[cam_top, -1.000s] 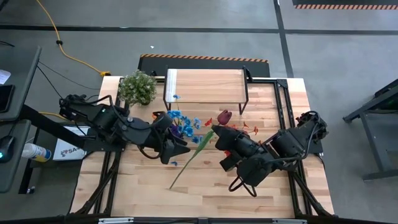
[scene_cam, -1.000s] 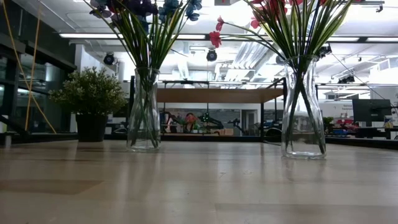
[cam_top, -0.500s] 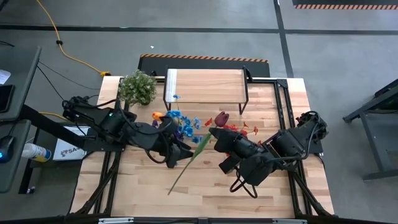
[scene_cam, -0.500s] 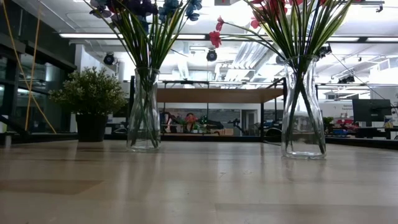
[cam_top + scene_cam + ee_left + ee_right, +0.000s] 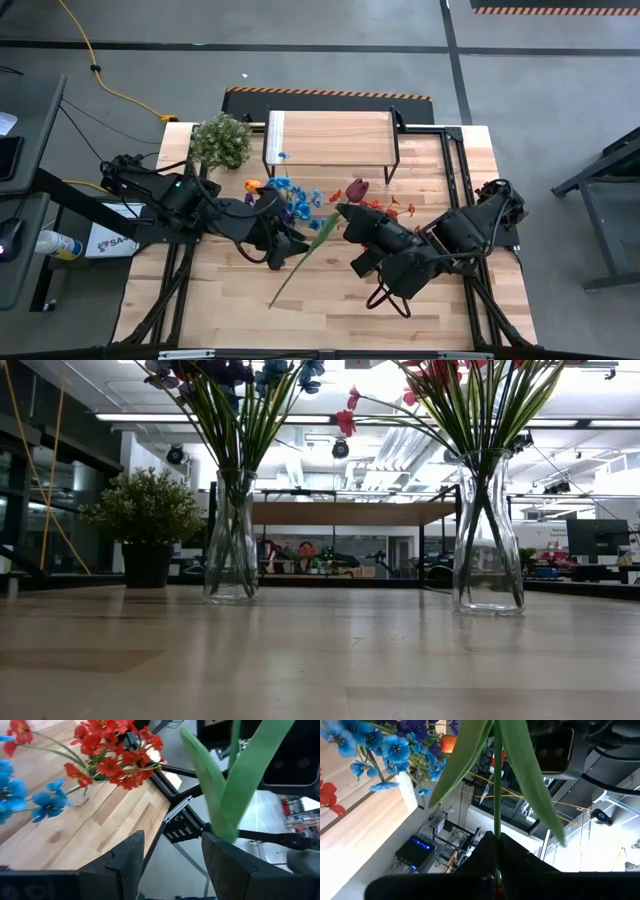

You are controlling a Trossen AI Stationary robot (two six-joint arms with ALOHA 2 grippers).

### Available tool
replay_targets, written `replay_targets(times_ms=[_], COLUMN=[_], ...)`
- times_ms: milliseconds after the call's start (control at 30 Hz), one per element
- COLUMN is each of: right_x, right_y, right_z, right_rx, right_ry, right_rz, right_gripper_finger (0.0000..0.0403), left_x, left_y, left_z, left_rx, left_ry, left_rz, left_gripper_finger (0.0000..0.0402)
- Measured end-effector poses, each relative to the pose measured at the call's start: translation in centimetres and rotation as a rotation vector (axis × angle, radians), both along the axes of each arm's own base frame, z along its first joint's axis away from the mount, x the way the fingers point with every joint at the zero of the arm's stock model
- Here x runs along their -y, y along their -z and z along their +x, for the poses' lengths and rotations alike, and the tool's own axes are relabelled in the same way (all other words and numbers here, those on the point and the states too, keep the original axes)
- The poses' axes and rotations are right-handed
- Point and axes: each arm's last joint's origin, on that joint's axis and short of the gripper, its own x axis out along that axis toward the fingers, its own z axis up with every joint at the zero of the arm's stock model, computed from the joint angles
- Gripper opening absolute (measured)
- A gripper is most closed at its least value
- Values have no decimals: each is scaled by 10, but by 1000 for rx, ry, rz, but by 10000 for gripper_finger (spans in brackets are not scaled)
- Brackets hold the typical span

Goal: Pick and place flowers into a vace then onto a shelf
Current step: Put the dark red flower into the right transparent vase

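Note:
A long-stemmed flower [image 5: 300, 262] with green leaves and a dark red bloom [image 5: 358, 188] slants over the table's middle, clear of the wood. My right gripper [image 5: 345, 213] is shut on its stem. My left gripper [image 5: 289, 246] is open beside the stem's lower half. In the left wrist view a leaf [image 5: 222, 795] rises right next to one finger [image 5: 235, 865]; I cannot tell whether they touch. Two glass vases stand upright on their bases, one with blue and purple flowers [image 5: 232, 540], one with red flowers [image 5: 488, 535]. The shelf [image 5: 330, 138] stands at the far edge. My right gripper pinches the flower's stem [image 5: 496, 827] between its two fingers, between the bloom and the leaves. The fingers come in from the table's right. The flower is lifted clear and slants, its bare lower end [image 5: 272, 303] pointing toward the near left.
A bushy pale-green potted plant [image 5: 220, 140] sits left of the shelf. The two vases [image 5: 290, 197] [image 5: 385, 207] stand close behind both grippers. Bare wood [image 5: 330, 320] shows along the near edge. Black frame rails [image 5: 455, 150] run along the table's right side.
My left gripper has barely moved. The stem's free lower end has swung slightly toward the near left, still held by my right gripper.

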Motion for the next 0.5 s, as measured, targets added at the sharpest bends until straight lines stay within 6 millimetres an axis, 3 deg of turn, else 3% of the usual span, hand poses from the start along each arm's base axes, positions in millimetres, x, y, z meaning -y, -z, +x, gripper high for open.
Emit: replay_targets(times_ms=[500], right_x=[-1], right_y=[6], right_z=[-6], right_rx=[-30], right_ry=[13], right_rz=[5], right_gripper_finger=[0], left_x=[-2], left_y=[3], left_z=[-2], left_rx=[-35], left_ry=[-34], left_rz=[27], left_gripper_finger=[232])
